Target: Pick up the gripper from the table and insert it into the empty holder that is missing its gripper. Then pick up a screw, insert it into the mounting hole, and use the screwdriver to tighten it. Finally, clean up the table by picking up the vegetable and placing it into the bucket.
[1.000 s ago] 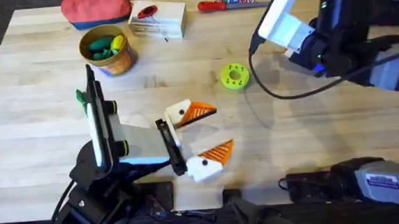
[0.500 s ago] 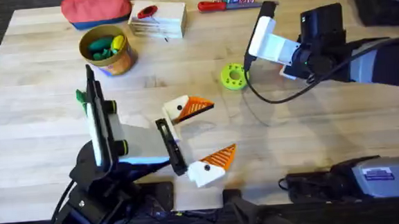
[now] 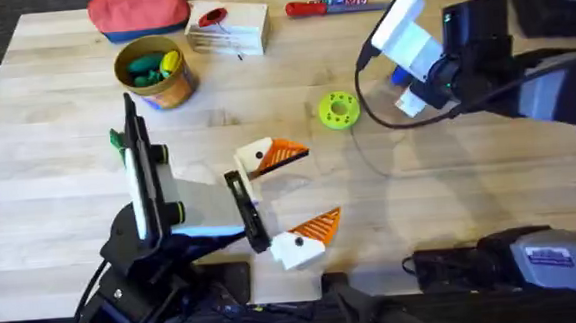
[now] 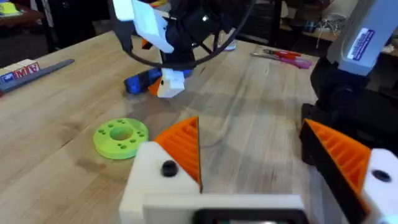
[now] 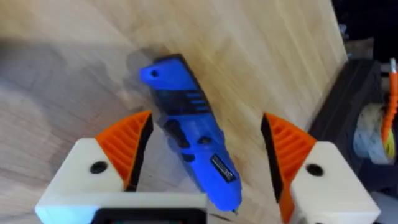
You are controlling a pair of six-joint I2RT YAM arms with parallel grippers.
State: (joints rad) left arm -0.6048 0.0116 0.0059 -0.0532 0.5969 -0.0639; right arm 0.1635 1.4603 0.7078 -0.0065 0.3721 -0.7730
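Right wrist: screwdriver (image 5: 193,140) between open fingers (image 5: 124,146).

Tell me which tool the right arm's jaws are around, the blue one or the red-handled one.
The blue screwdriver. It lies on the table between the right gripper's open jaws, while the red-handled tool lies at the table's far edge, apart from both arms.

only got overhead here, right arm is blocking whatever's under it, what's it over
Observer: The screwdriver, lying flat on the table, sits between the right gripper's open fingers.
Operator: touching it yet
Observer: No, in the right wrist view there is a gap between each orange pad and the blue body.
Operator: left gripper holding anything
Observer: No, the left gripper is open with bare table between its pads; the green disc lies beyond it.
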